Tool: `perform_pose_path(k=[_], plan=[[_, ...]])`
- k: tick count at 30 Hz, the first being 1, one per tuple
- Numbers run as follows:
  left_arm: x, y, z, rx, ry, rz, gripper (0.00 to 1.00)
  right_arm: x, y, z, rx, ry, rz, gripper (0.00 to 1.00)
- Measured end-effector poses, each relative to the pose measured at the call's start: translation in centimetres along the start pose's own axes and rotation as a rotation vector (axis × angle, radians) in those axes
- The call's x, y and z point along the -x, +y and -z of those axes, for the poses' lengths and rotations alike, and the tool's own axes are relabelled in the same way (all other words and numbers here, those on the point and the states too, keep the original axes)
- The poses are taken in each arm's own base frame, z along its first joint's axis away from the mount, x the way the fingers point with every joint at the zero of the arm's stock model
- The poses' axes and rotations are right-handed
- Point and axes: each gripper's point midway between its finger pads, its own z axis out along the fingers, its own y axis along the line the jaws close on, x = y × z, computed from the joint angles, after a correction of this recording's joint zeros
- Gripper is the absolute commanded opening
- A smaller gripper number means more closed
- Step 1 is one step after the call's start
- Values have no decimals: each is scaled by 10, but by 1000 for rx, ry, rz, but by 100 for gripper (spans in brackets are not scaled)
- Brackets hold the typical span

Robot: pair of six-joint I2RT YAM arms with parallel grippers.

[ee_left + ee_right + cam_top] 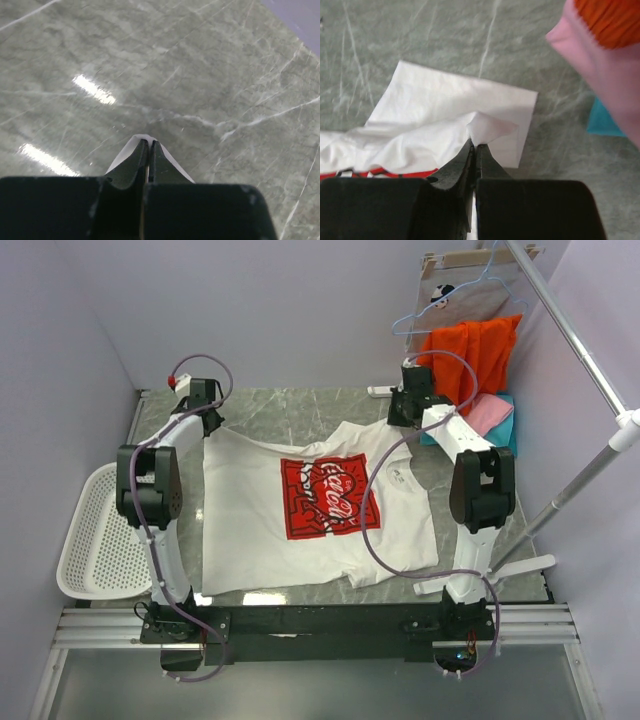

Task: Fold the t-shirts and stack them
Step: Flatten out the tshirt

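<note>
The white t-shirt [250, 530] with a red square chest print [327, 496] lies spread on the grey marble table. My left gripper [211, 423] is shut on the shirt's far left corner; in the left wrist view a white cloth tip [141, 138] pokes out past the closed fingers. My right gripper [402, 412] is shut on the shirt's far right part; the right wrist view shows a pinched white fold [487, 127] at the fingertips. A pink shirt [490, 412] lies on a teal one [505, 428] at the back right.
A white perforated basket [95, 540] sits at the left table edge. An orange garment [480, 345] hangs on a hanger from a metal rack [575, 335] at the back right, above the pink and teal pile. The rack's foot [525, 565] stands right of the right arm.
</note>
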Motion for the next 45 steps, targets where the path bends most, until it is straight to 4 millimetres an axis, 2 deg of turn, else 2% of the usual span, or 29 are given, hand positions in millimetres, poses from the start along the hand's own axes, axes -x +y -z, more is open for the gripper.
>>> perform_pose_path(k=[3,6,9,10,12,14,15,16,18,23,25,28,30,35,37,40,45], plan=[[-2,-7,-10,-4,15,-13,6,-26,7,2,62,71,-12,0],[-11,-4,-11,4,46,-29,9,-86,18,17,120,215,-12,0],[-16,-2,-10,12,64,-40,9,-145,37,37,171,364,27,0],[-18,0,-11,17,73,-45,9,-163,46,46,193,412,48,12],[-23,2,-12,22,86,-52,10,-190,58,60,214,477,81,57],[-28,4,-13,24,98,-55,11,-208,63,74,216,513,104,59],[-31,6,-14,24,106,-57,11,-210,62,78,203,517,114,60],[-34,7,-14,23,112,-58,10,-208,59,81,185,507,121,60],[-41,8,-14,20,131,-62,9,-190,51,80,143,453,114,60],[-44,6,-13,7,146,-62,10,-114,25,66,48,268,28,61],[-45,5,-13,1,150,-62,10,-81,17,55,23,195,-13,59],[-46,4,-13,-8,155,-61,9,-58,1,32,-18,155,-59,59],[-46,2,-13,-15,159,-60,9,-57,-10,13,-46,160,-83,59],[-47,1,-12,-23,163,-59,9,-86,-38,-22,-112,247,-133,58],[-47,1,-12,-25,163,-58,9,-91,-45,-31,-126,266,-151,58],[-47,0,-12,-29,165,-58,9,-83,-54,-38,-137,257,-173,59],[-48,0,-12,-29,166,-58,8,-55,-60,-42,-132,204,-196,59]])
